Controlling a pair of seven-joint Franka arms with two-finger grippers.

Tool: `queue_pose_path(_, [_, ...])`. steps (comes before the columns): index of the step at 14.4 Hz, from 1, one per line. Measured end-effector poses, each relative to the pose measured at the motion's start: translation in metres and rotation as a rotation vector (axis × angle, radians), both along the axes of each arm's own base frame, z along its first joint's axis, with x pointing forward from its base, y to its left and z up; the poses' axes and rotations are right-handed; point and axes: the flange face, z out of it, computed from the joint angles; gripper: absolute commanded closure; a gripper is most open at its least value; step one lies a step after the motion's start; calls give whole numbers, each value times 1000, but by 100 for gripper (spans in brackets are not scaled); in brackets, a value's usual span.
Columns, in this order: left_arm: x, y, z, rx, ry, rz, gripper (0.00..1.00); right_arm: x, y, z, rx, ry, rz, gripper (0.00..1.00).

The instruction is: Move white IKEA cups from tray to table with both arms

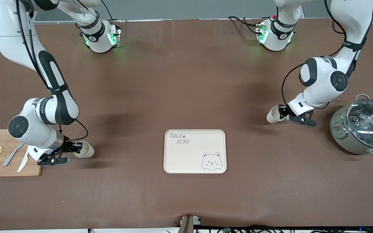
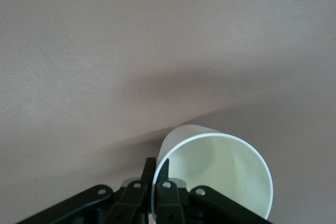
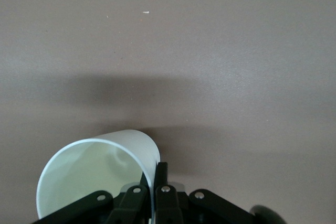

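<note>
Two white IKEA cups show, each held upright by its wall. My right gripper [image 1: 76, 149] is shut on one cup [image 1: 86, 149] over the table between the wooden board and the bear tray [image 1: 166, 152]. In the right wrist view the fingers [image 3: 163, 174] pinch the cup's rim [image 3: 89, 171], one inside and one outside. My left gripper [image 1: 282, 114] is shut on the other cup [image 1: 273, 115] over the table beside the pot. The left wrist view shows that cup [image 2: 220, 177] pinched the same way by the gripper [image 2: 156, 169].
A wooden cutting board [image 1: 11, 168] with lemon slices, a knife and a fork lies at the right arm's end. A grey pot with a glass lid [image 1: 363, 126] stands at the left arm's end. Brown cloth covers the table.
</note>
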Motion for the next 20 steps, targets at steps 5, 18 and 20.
queue_pose_path(5, [4,4,-11,-3,-5,-3,100,6,1,10,0,-18,1,0])
queue_pose_path(18, [5,2,-3,2,-19,-9,0,-89,-46,392,-12,4,-55,0])
queue_pose_path(20, [3,3,6,7,-16,-10,0,-92,-48,403,-13,-13,-61,0])
